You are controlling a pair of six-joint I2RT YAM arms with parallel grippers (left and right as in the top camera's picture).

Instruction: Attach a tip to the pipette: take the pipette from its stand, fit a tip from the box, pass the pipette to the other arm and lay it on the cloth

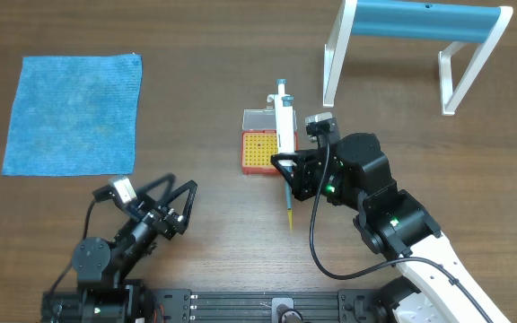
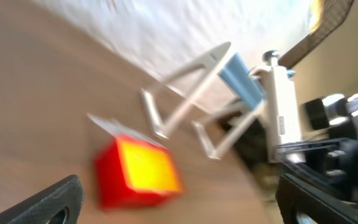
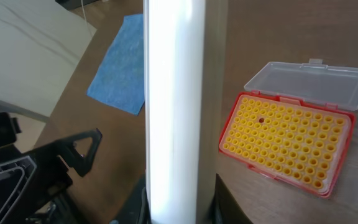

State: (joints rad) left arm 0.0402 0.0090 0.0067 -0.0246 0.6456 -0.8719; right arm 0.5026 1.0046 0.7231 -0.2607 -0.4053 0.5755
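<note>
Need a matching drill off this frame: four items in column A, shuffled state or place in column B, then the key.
Column A
1. pipette
2. tip box
3. cloth
4. left tool

Column B
a. open, holding nothing
b. lid open, rows of yellow tips inside
c. gripped in the right tool
d. spread flat, nothing on it

Pairs: 1-c, 2-b, 3-d, 4-a
</note>
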